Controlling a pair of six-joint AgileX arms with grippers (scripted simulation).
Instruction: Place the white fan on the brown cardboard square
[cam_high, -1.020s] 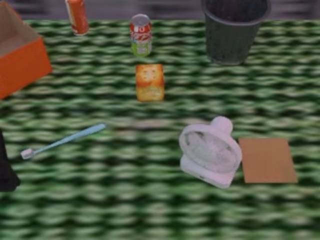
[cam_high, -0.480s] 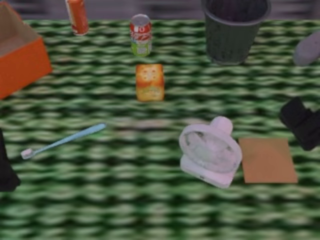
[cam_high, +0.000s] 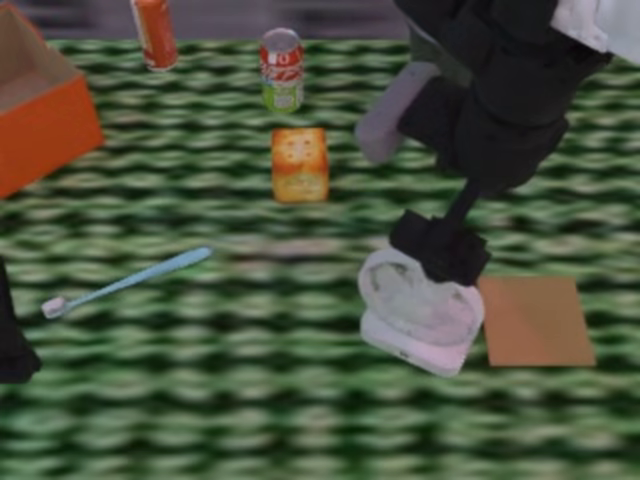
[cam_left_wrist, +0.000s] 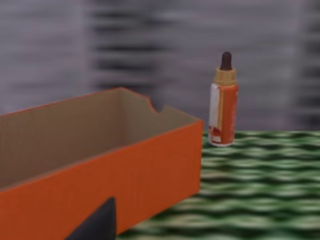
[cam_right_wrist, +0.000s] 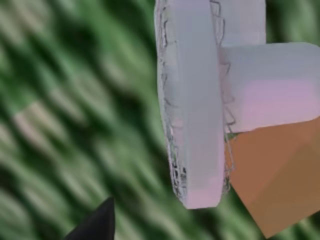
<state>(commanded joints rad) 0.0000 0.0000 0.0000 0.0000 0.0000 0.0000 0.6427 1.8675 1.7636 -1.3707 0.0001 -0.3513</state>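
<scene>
The right gripper (cam_high: 440, 250) has swung in over the white fan (cam_high: 420, 315), its opening hidden; fan unmoved, just at nine o'clock of the brown cardboard square (cam_high: 535, 320); left arm parked

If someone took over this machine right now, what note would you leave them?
Right gripper: above the white fan's top edge, no grip visible yet.
Left gripper: parked at the table's left edge.
Fan: on the green mat, just left of the brown cardboard square, not on it.
Done: right arm brought over the fan.
Left: grasp the fan, lift it, set it on the square.
</scene>
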